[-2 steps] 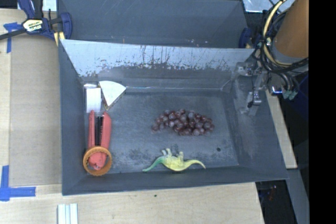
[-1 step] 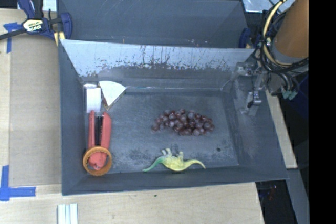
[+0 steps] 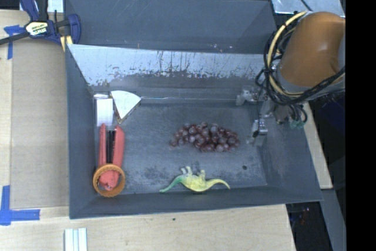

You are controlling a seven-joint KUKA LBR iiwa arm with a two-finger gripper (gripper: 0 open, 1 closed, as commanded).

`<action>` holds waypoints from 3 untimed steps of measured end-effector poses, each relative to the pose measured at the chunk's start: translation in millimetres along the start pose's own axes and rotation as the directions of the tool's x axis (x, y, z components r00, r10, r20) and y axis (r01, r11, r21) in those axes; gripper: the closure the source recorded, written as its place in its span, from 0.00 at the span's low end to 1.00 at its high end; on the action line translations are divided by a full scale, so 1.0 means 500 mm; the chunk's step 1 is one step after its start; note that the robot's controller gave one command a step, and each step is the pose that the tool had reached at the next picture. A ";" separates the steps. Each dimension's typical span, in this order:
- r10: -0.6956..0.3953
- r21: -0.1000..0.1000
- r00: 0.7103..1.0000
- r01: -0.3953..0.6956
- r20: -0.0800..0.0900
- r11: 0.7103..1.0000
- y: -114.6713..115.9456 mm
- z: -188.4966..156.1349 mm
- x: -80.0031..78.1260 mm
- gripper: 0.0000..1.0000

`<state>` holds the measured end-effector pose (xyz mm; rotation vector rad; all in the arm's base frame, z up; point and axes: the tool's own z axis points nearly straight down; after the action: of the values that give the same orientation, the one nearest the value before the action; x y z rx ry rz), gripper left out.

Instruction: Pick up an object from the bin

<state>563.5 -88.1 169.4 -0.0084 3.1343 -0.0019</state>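
while the arm's fingers (image 3: 259, 128) are hanging low near the right wall of the bin (image 3: 176, 26), nothing is showing whether they are released or clenched; a cluster of dark purple grapes (image 3: 204, 137) is lying just left of them, and a yellow-green toy dinosaur (image 3: 197, 182) is lying farther off, below-left.

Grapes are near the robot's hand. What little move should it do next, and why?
Probably a small slide toward the view's left, to come over the purple grapes. The gripper is beside the bunch, near the right wall of the bin, not above it, and the grapes are the nearest thing.
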 end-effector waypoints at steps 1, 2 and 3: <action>0.031 0.002 1.000 -0.031 0.005 1.000 0.034 0.031 0.001 0.00; -0.043 0.004 0.999 0.043 0.010 0.999 0.096 0.061 -0.029 0.00; -0.064 0.002 0.998 0.064 0.012 0.998 0.141 0.106 -0.032 0.00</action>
<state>579.7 -17.4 116.6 -0.1080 3.1204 -0.0047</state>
